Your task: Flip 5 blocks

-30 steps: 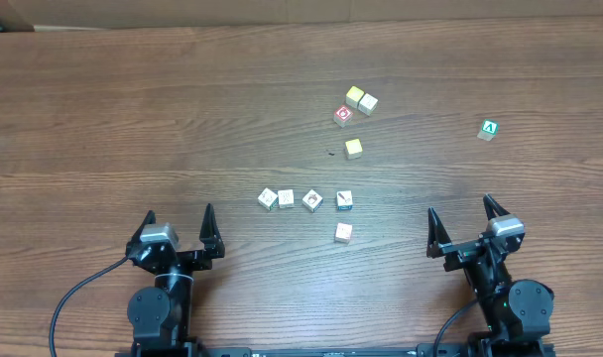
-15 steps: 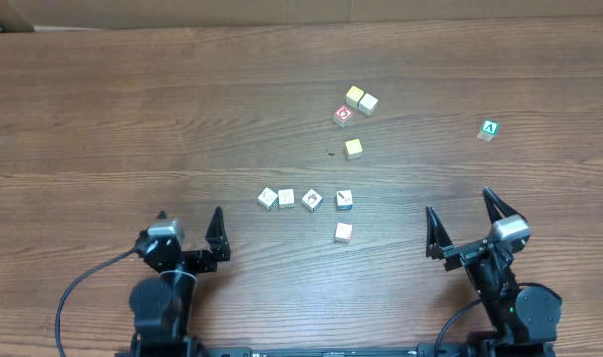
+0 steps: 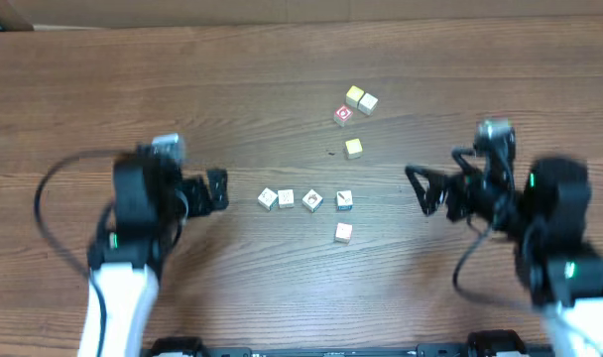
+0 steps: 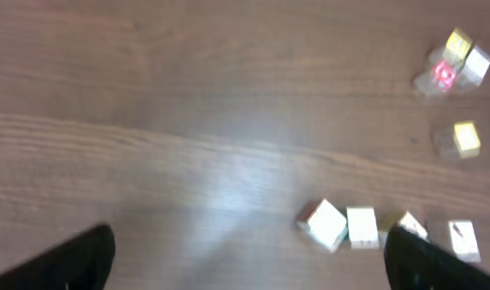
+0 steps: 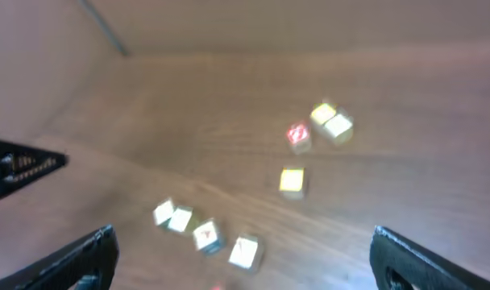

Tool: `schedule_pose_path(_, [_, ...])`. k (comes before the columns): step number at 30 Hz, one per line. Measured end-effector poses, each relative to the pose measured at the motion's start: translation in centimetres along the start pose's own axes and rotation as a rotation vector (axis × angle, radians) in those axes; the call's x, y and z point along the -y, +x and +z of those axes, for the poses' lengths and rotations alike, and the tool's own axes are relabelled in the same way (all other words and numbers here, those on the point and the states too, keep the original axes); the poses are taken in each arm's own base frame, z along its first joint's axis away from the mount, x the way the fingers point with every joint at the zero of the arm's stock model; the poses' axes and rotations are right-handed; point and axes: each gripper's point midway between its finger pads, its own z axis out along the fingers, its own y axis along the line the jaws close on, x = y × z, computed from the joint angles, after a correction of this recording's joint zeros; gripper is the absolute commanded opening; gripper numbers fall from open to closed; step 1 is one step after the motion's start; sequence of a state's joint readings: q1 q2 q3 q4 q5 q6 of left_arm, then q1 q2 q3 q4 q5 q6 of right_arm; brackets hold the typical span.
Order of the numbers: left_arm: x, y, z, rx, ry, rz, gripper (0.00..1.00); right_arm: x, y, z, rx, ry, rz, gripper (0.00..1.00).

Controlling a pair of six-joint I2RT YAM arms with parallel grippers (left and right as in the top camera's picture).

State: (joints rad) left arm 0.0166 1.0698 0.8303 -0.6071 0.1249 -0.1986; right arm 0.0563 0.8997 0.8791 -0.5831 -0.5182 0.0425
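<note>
Blocks (image 3: 312, 200): nine in view; four in a row, fifth near it on the robot's side.
Left gripper (image 3: 218, 190): left of row, jaws spread, empty.
Right gripper (image 3: 421, 190): right of row, jaws spread, empty.

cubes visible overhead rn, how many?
9. Four-cube row mid-table; one cube nearer the robot, off its right end; yellow cube beyond the row; trio farther back. The right arm may hide more.

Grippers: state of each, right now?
Left gripper: open, holding nothing.
Right gripper: open, holding nothing.
</note>
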Motion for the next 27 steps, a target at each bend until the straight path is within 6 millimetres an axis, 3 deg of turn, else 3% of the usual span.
schedule_pose_path(4, [1.4,-0.8,0.6,-0.203,-0.011,0.001,1.00,-0.6,-0.3,1.5,-0.223,-0.022,0.122,1.00])
schedule_pose_path(7, [2.2,-1.6,0.9,-0.276,-0.004,0.003,1.00,-1.4,0.5,3.0,-0.373,-0.044,0.184,1.00])
schedule_pose_path(15, [2.9,-0.8,0.8,-0.349,0.028,-0.012,1.00,-5.3,9.7,6.8,-0.829,-0.083,0.279,1.00])
schedule_pose_path(20, [2.9,-0.2,0.6,-0.375,0.025,-0.016,1.00,-8.0,12.7,8.5,-0.908,-0.026,0.226,1.00])
schedule_pose_path(24, [2.9,-0.2,0.6,-0.377,0.025,-0.017,1.00,-10.3,12.9,9.7,-0.870,-0.030,0.195,1.00])
schedule_pose_path(27, [2.9,-0.2,0.6,-0.379,0.025,-0.017,1.00,-10.9,13.1,9.7,-0.874,-0.025,0.216,1.00])
